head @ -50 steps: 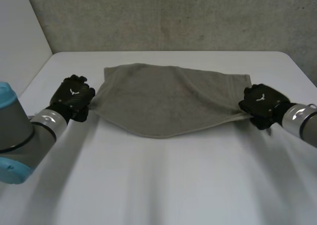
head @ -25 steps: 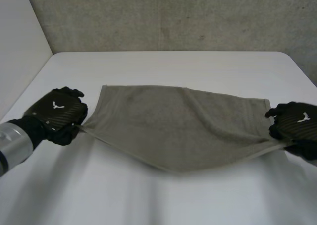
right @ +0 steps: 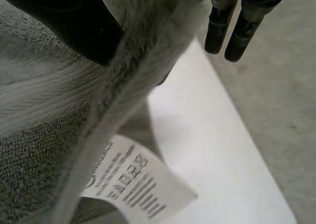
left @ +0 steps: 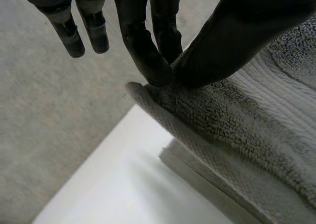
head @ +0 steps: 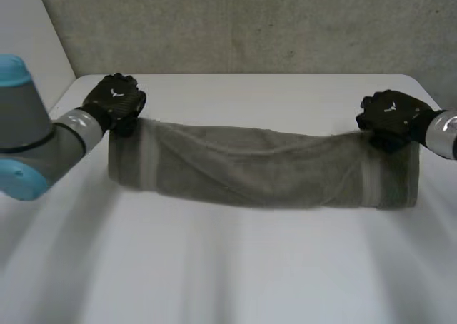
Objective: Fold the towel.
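White table (head: 228, 267) beneath left hand (head: 116, 103), right hand (head: 389, 115) (each pinching towel (head: 264, 170))

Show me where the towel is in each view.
Head: towel stretched between left hand and right hand.
Left wrist: towel pinched between left hand's thumb and fingers.
Right wrist: towel in right hand's grip, label hanging from it.
Shared landmark: white table.

Left hand (head: 118, 101): far left, back upward; thumb and fingers (left: 143, 51) pinch a towel (head: 264, 168) corner.
Right hand (head: 391, 115): far right, level with the left; pinches the opposite corner.
Arms: left arm (head: 32, 145) and right arm (head: 443, 133) spread wide.
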Available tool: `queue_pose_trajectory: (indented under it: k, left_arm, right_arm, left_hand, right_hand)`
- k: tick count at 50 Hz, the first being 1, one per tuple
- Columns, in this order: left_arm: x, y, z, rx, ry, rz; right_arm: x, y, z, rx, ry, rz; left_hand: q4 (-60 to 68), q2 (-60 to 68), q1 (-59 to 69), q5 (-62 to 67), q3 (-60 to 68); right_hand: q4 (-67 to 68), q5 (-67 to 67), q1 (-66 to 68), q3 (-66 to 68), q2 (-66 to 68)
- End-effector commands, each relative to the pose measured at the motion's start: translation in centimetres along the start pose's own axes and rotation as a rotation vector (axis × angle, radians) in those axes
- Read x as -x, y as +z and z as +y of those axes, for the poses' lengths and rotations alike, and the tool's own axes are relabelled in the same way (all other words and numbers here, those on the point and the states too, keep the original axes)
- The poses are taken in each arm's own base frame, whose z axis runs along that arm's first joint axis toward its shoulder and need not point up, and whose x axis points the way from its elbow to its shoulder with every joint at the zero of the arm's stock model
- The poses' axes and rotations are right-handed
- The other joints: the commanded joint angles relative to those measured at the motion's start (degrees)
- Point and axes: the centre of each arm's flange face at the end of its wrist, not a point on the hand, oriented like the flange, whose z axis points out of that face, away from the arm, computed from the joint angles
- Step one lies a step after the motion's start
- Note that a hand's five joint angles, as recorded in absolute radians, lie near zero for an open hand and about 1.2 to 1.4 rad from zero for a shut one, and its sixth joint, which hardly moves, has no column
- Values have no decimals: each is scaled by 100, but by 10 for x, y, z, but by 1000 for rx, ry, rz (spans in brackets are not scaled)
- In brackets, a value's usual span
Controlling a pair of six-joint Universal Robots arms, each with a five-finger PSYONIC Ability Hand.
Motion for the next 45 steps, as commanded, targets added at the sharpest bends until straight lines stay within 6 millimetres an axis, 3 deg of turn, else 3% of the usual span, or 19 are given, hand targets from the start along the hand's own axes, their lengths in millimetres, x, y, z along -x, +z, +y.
queue_pose_trajectory:
  k: [1, 13, 27, 33, 41, 42, 43, 44, 45]
  left_arm:
    - [-8, 12, 2, -56, 27, -40]
    - [-20, 29, 31, -54, 29, -65]
    - [-16, 38, 27, -132, 40, -159]
    - [-23, 41, 27, -149, 44, -153]
    - [-41, 46, 42, -124, 41, -118]
    - [-45, 47, 47, -113, 41, -110]
    - [-47, 48, 51, -103, 41, -108]
    - [-47, 48, 51, -103, 41, -108]
    - [-48, 48, 54, -97, 39, -107]
  right_arm:
    - [-4, 18, 4, -40, 74, 132]
    - [18, 43, 30, 19, 96, 144]
    - [12, 63, 35, -38, 78, 280]
    - [16, 70, 35, -44, 65, 306]
    - [25, 80, 45, -31, 63, 313]
    - [29, 83, 46, -30, 61, 307]
    - [31, 86, 48, -30, 60, 311]
    - [31, 86, 48, -30, 60, 311]
    - [31, 88, 49, -24, 59, 332]
  left_hand:
    - [-316, 245, 452, 259, -284]
    - [-316, 245, 452, 259, -284]
    - [-316, 245, 452, 259, -284]
    - [-316, 245, 452, 259, -284]
    - [-316, 245, 452, 259, -284]
    - [-316, 245, 452, 259, -284]
    - [-316, 245, 452, 259, -284]
    - [-316, 245, 452, 259, -284]
    - [-316, -285, -79, -272, -284]
  right_hand:
    - [-383, 253, 519, -270, 308]
    - [-383, 253, 519, -270, 308]
    - [-383, 253, 519, -270, 308]
    - [-383, 253, 519, -270, 308]
    - [-383, 253, 519, -270, 308]
    - [-383, 9, 275, -270, 64]
    - [-383, -2841, -2575, -270, -2786]
    - [-383, -2870, -2604, -270, -2815]
    - [-383, -6101, -5835, -270, -6045]
